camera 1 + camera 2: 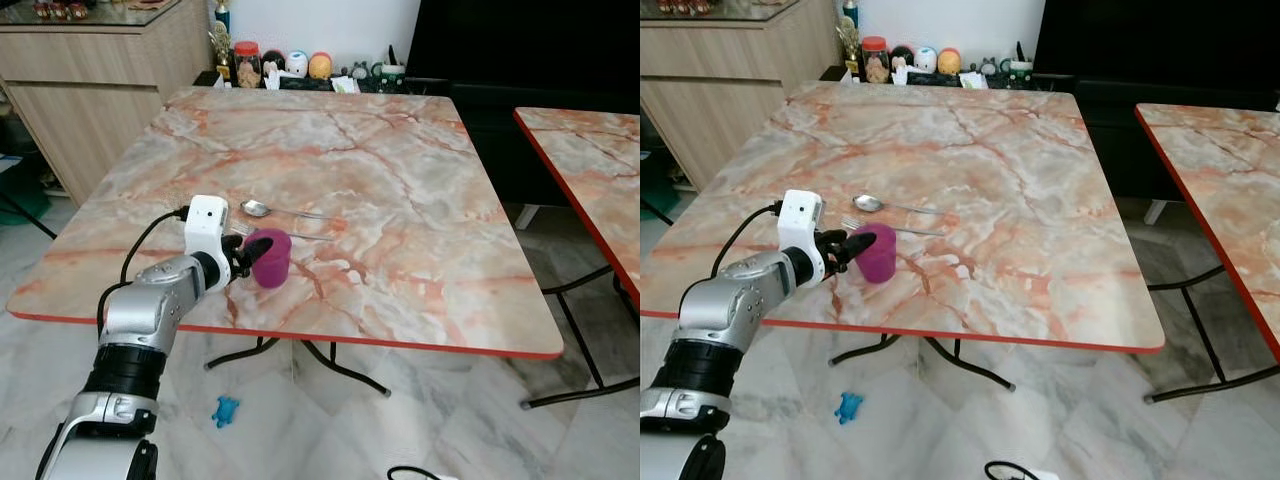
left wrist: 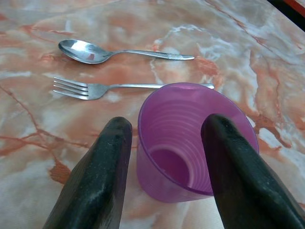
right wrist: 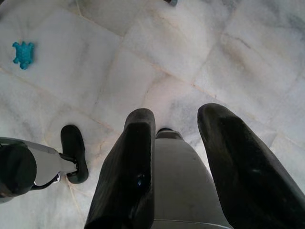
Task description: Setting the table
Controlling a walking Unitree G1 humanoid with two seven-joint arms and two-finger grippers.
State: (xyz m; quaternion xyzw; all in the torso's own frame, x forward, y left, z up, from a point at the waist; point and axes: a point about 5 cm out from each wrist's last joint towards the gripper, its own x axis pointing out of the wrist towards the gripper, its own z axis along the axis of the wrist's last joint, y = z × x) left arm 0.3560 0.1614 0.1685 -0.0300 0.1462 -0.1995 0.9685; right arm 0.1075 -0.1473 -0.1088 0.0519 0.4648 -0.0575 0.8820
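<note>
Marble table (image 1: 400,200), purple cup (image 1: 270,258), left end effector (image 1: 243,256) beside

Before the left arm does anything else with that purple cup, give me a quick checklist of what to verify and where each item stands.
1. Purple cup upright on the marble table: ok.
2. Left pincer straddling the cup, one finger outside the rim, one over the mouth: ok.
3. Fingers actually clamped on the cup wall: not yet.
4. Fork and spoon lying apart from the cup, beyond it: ok.
5. Cup far enough in from the table's near edge: ok, though fairly close to it.
6. Right pincer moving, pointing at the floor: ok.
</note>
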